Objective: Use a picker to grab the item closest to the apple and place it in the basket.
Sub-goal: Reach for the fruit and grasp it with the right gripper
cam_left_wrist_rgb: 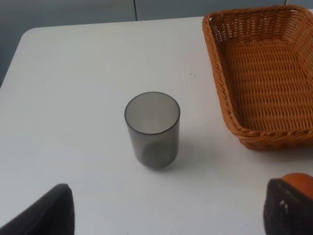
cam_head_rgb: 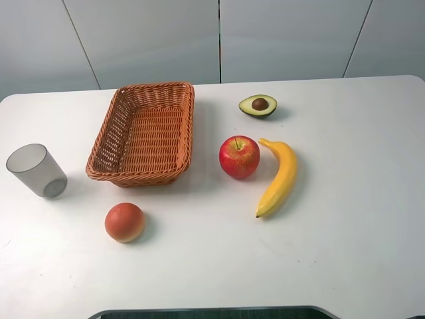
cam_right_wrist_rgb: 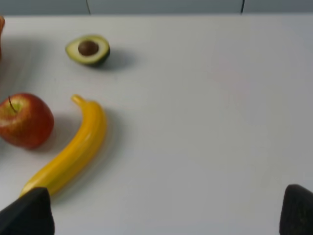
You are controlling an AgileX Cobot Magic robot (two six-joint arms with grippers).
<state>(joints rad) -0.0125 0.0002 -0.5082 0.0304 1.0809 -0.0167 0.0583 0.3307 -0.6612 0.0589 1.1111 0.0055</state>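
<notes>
Just beside the apple [cam_head_rgb: 239,157], the banana [cam_head_rgb: 279,176] is laid, open table [cam_head_rgb: 358,199] beyond; left gripper [cam_left_wrist_rgb: 168,213] and right gripper [cam_right_wrist_rgb: 161,213] are held apart.

Red apple [cam_head_rgb: 239,157] with yellow flecks, upright, stem up, on the white tabletop [cam_head_rgb: 345,199]. Yellow banana [cam_head_rgb: 279,177] just right of it, flat on its side, curved, stem end far and nearest the apple across a narrow gap, tip toward the near edge. Rectangular brown wicker basket [cam_head_rgb: 149,136] left of the apple, apart from it, open side up, bare woven floor showing.
</notes>
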